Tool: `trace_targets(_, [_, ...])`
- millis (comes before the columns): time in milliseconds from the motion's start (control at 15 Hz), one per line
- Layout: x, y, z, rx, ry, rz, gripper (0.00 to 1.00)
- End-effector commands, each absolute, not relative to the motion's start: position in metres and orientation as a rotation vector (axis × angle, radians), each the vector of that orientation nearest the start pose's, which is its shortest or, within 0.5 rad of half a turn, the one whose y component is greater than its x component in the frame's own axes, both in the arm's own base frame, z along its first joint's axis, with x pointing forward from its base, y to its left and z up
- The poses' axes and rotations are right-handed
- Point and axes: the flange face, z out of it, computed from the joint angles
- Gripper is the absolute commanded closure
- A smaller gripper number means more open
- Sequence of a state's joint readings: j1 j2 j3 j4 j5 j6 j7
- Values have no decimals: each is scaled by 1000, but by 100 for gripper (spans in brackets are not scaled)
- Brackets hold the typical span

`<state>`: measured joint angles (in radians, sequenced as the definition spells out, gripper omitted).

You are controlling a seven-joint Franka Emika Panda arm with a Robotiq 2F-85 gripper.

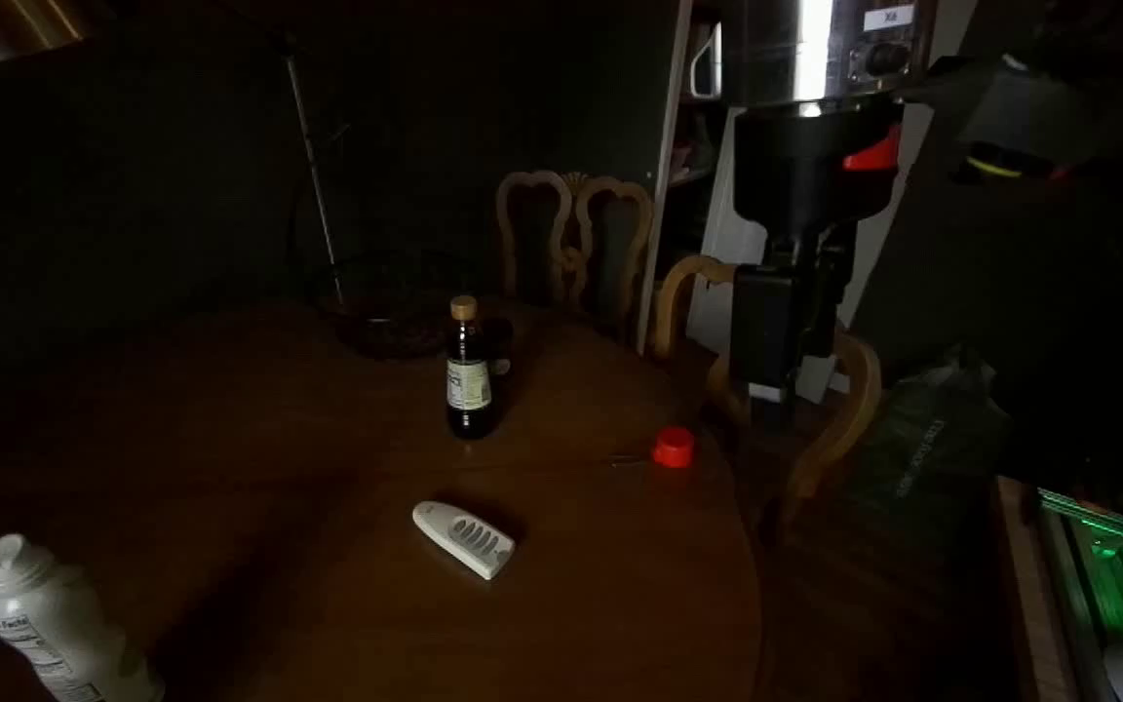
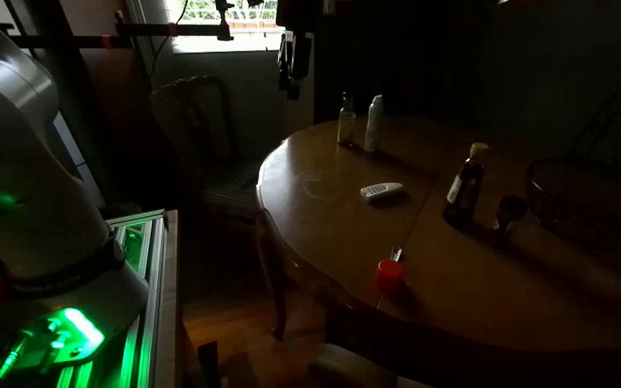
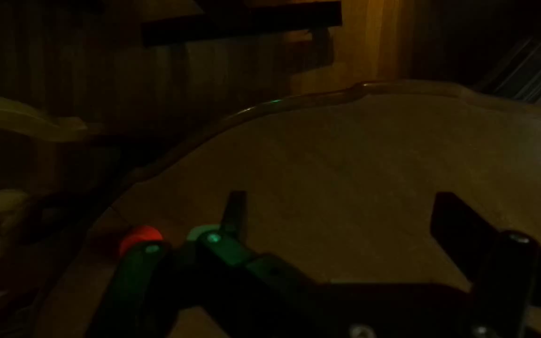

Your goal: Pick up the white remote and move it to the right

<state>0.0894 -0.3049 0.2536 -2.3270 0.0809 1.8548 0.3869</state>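
The white remote [image 1: 464, 539] lies flat on the dark wooden table [image 1: 620, 614], its buttons facing up. In an exterior view the remote [image 2: 381, 192] is near the middle of the table [image 2: 321, 215]. My gripper [image 1: 776, 405] hangs in the air, above and apart from the table and the remote; it also shows at the top in an exterior view [image 2: 293, 89]. In the wrist view the gripper [image 3: 338, 197] has its two fingers wide apart with only table behind them. The remote cannot be made out in the wrist view; the gripper body may hide it.
A red cup-like object [image 1: 674, 448] stands near the table edge. A dark bottle [image 1: 469, 390] stands behind the remote, with a small dark object beside it. A white bottle [image 1: 64, 624] and a glass bottle [image 2: 346, 124] stand at another edge. Chairs [image 1: 576, 234] surround the table.
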Motion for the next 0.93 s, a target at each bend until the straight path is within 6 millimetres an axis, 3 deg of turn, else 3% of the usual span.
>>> trace_targets(0, [407, 155, 442, -3189, 146, 263, 0])
trace_targets(533, [407, 155, 442, -3189, 146, 263, 0])
trace_targets(867, [456, 144, 427, -3180, 54, 230, 0])
